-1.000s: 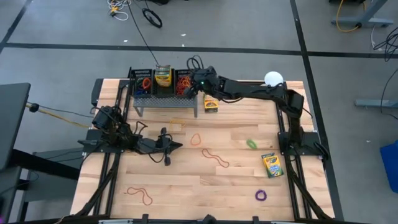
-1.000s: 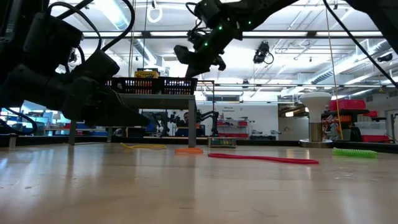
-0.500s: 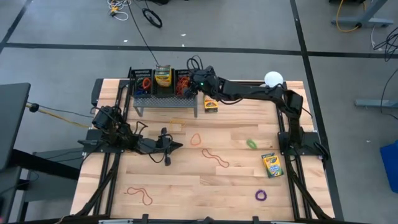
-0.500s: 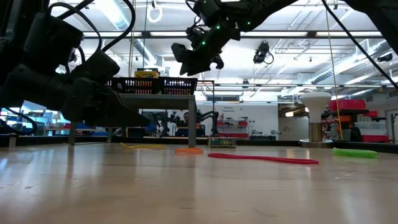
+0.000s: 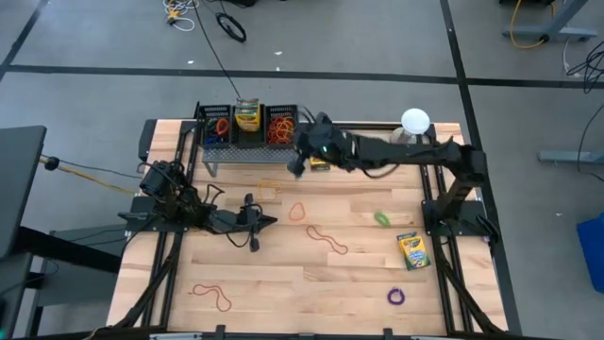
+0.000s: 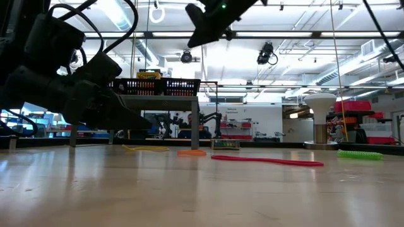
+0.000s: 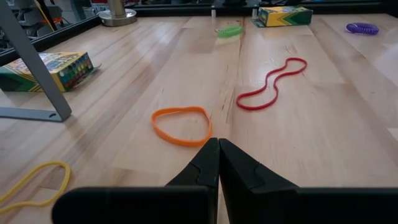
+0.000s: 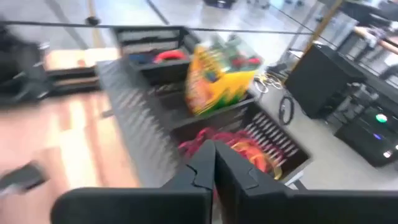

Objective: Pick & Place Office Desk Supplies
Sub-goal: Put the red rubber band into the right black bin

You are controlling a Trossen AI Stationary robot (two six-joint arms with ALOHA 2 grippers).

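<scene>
Wooden table (image 5: 359, 283) edge clear, right pincer (image 5: 294, 166) shut beside black organizer (image 5: 247, 127)

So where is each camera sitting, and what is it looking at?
High view: above the table, looking straight down; both arms show, right gripper beside the black organizer.
Low view: at tabletop height, looking level across; left arm close, right arm overhead.
Left wrist view: on the left arm, past its shut left gripper at the orange band.
Right wrist view: on the right arm, past its shut fingers into the organizer.
Shared: the red band also shows in the high view.
</scene>
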